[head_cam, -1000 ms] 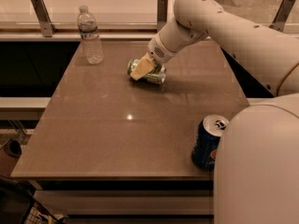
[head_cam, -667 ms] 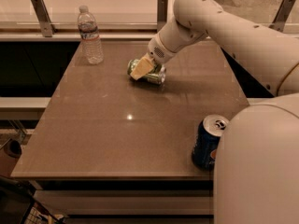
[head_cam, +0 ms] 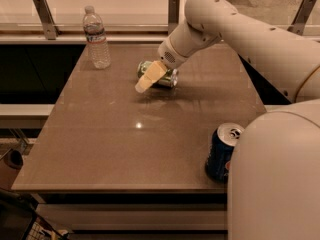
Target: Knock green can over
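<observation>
The green can (head_cam: 167,78) lies on its side on the brown table (head_cam: 125,134), near the back middle, its silver end facing right. My gripper (head_cam: 146,81) hangs in front of the can's left part, its pale fingers pointing down-left, covering much of the can. The white arm reaches in from the upper right.
A clear plastic water bottle (head_cam: 96,37) stands at the table's back left. A blue Pepsi can (head_cam: 222,152) stands near the front right edge, next to my white body. A counter with metal brackets runs behind the table.
The gripper has shifted slightly left and forward over the can; the can still lies on its side in about the same place.
</observation>
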`<state>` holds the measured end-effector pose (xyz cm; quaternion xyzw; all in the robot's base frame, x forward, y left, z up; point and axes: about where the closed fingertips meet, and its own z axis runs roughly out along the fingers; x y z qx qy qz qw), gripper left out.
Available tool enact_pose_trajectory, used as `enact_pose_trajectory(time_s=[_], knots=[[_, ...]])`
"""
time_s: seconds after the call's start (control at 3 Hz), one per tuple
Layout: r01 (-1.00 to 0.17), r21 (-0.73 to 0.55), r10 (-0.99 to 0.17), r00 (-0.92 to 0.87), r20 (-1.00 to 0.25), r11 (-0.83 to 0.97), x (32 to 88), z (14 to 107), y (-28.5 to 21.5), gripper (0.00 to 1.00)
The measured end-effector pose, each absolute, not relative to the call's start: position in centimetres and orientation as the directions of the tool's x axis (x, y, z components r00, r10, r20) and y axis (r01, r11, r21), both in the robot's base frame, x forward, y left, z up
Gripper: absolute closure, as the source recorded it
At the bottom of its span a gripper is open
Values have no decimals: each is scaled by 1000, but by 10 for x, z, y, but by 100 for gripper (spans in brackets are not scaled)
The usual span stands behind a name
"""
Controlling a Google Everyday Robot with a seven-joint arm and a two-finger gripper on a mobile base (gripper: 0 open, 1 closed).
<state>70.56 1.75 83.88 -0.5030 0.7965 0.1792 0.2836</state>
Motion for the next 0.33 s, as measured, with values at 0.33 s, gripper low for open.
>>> enact_pose_trajectory(time_s=[0.33], knots=[[-903, 0, -700, -333, -632, 430, 706, 839, 18, 0]])
